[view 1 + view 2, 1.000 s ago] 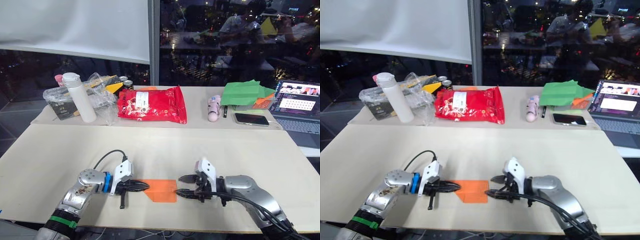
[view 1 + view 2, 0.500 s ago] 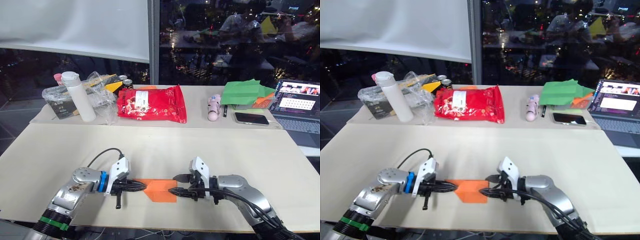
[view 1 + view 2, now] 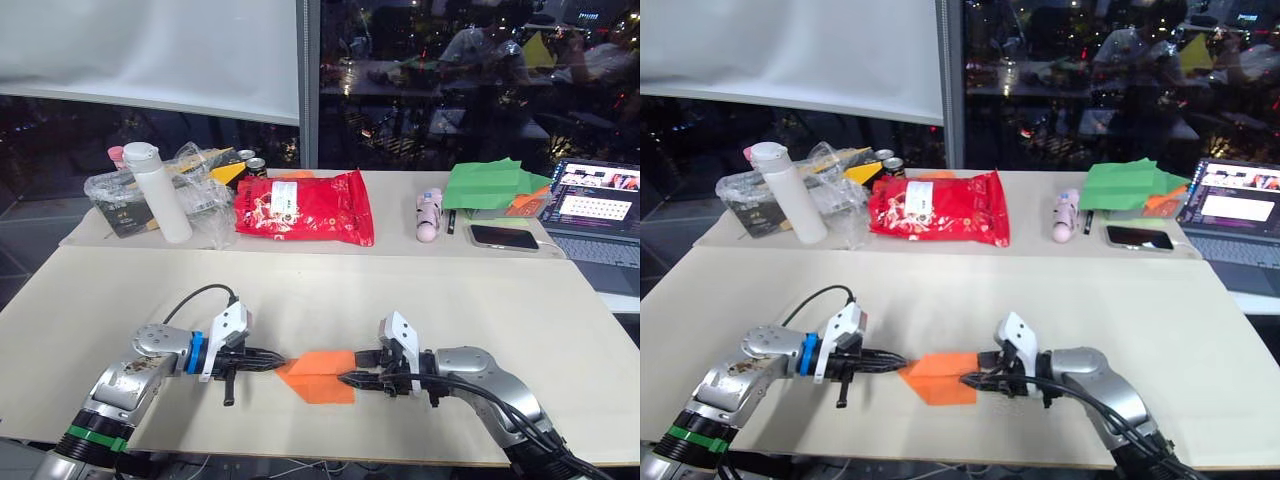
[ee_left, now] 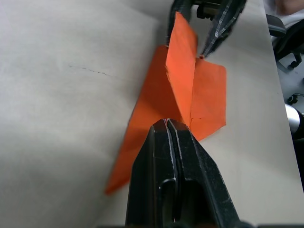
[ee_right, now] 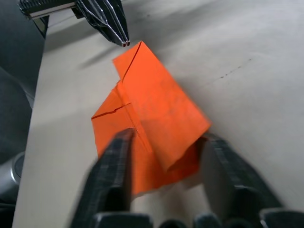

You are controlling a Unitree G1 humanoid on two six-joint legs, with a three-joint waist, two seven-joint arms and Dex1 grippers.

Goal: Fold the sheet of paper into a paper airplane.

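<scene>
The sheet of paper [image 3: 322, 375], bright orange and part-folded with a raised flap, lies near the front edge of the table [image 3: 480, 300], about midway along it. The left gripper [image 3: 280, 365] has its two black fingers pressed together, holding nothing, just off the pointed left end of the paper. The right gripper [image 3: 348, 376] sits at the paper's right end with its fingers spread, one either side of the raised flap; I cannot tell whether they touch it.

Along the far edge of the table, from left to right: a white bottle [image 3: 158, 194] beside a clear plastic bag [image 3: 195, 200], a red snack bag [image 3: 304, 208], a green paper stack [image 3: 494, 187], a phone [image 3: 503, 238], and a laptop [image 3: 598, 212] at the far right corner.
</scene>
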